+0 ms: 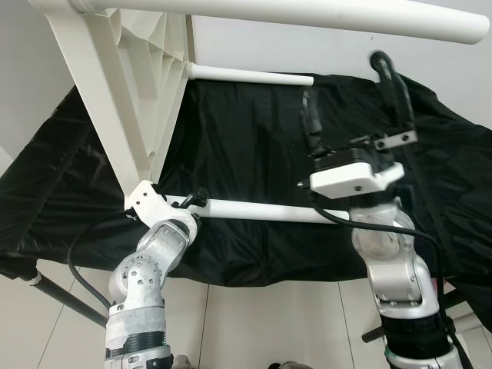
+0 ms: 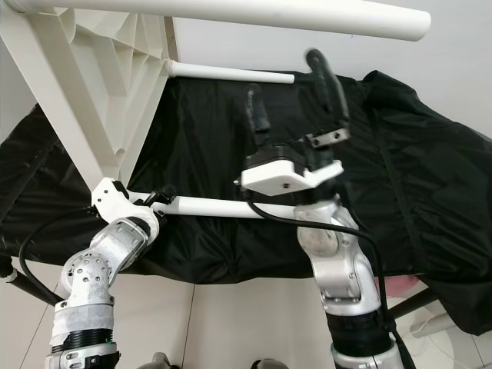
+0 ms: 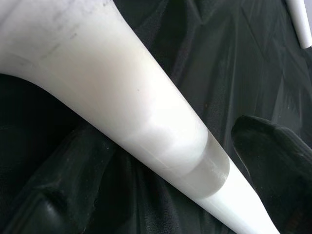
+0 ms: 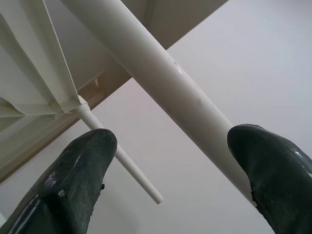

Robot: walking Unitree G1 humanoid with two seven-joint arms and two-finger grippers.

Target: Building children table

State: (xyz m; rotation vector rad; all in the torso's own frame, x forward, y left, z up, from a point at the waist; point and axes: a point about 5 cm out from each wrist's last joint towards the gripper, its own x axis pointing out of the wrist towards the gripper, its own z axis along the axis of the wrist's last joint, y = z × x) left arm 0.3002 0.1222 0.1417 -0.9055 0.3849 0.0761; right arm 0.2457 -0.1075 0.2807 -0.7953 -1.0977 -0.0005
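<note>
Your left gripper (image 1: pixel 201 197) was closed around the nearest round white plastic table leg (image 1: pixel 261 210). That leg lay sideways in front of you, stuck into the white plastic table top (image 1: pixel 142 84). The table top stood on its edge on your left, and you could see the ribs on its underside. In the left wrist view the white leg (image 3: pixel 146 122) ran between the two black fingers (image 3: pixel 275 161), and they pressed on it from both sides.

Your right gripper (image 1: pixel 355 100) was open. Its two long black fingers (image 1: pixel 396 88) pointed up with a wide gap between them. They held nothing. It sat just above the far end of the leg that your left gripper held. In the right wrist view you looked up at the top white leg (image 4: pixel 161 83), which crossed between the finger tips but did not touch them.

A second white leg (image 1: pixel 246 75) stuck out of the table top higher up, and a third, thicker-looking one (image 1: pixel 307 15) ran across the very top of the picture.

A big black shiny cloth (image 1: pixel 254 138) lay spread out behind the legs. The floor with pale tiles (image 1: pixel 261 323) was under you.
</note>
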